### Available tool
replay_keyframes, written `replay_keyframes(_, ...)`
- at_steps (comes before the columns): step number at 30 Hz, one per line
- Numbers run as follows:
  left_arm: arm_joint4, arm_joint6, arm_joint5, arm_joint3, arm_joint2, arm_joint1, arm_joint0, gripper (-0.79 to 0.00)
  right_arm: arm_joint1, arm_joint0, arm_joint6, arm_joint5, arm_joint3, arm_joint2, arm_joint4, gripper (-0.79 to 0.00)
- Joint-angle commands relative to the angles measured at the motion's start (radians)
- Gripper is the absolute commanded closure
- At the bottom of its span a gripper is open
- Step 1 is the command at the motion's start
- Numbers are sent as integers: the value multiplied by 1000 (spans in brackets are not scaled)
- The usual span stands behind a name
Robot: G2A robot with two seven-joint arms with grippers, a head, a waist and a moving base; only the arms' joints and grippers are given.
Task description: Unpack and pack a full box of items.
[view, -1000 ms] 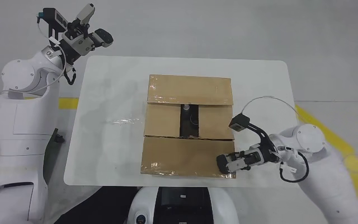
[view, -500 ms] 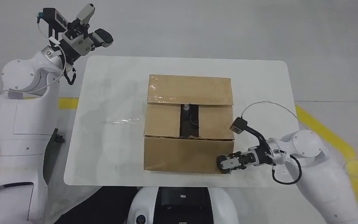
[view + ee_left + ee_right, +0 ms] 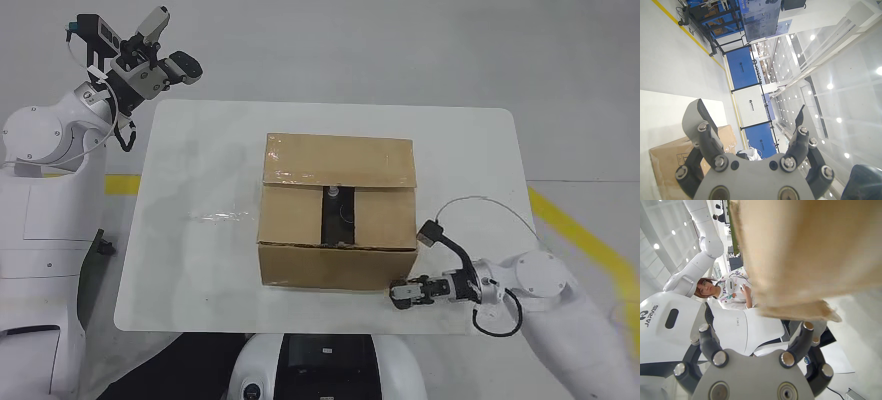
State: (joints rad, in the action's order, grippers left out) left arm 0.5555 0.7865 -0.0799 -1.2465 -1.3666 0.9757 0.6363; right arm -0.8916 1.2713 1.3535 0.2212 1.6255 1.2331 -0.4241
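Top view: right gripper at box 5 o'clock, likely pushing front flap down; jaws apart. Left gripper parked clear at 10 o'clock, jaws apart.

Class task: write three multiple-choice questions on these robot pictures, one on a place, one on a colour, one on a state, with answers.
1. Where does the cardboard box stand? A. On the floor. B. Near the middle of the table. C. On another box.
2. What colour is the table top? A. Black. B. Green. C. White.
3. How is the left gripper? A. Open, empty. B. Shut on a flap. C. Shut on a bottle.
Answers: 1 B, bare table shows all round it; 2 C, its surface is plainly white; 3 A, its fingers stand apart around empty air.
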Motion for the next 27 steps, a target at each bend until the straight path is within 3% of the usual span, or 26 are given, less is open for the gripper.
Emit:
replay_keyframes(1, 0, 0, 0, 0, 0, 0, 0, -785, -3, -12, -3, 12, -21, -11, 0, -785)
replay_keyframes(5, 0, 0, 0, 0, 0, 0, 0, -785, -7, -29, 17, 5, -35, -11, -98, -785)
replay_keyframes(15, 0, 0, 0, 0, 0, 0, 0, -785, 18, 25, 95, -32, 21, 166, -289, -785)
replay_keyframes(21, 0, 0, 0, 0, 0, 0, 0, -785, 26, 48, 61, -46, 60, 269, -376, -785)
replay_keyframes(27, 0, 0, 0, 0, 0, 0, 0, -785, 33, 64, -21, -27, 64, 366, -347, -785)
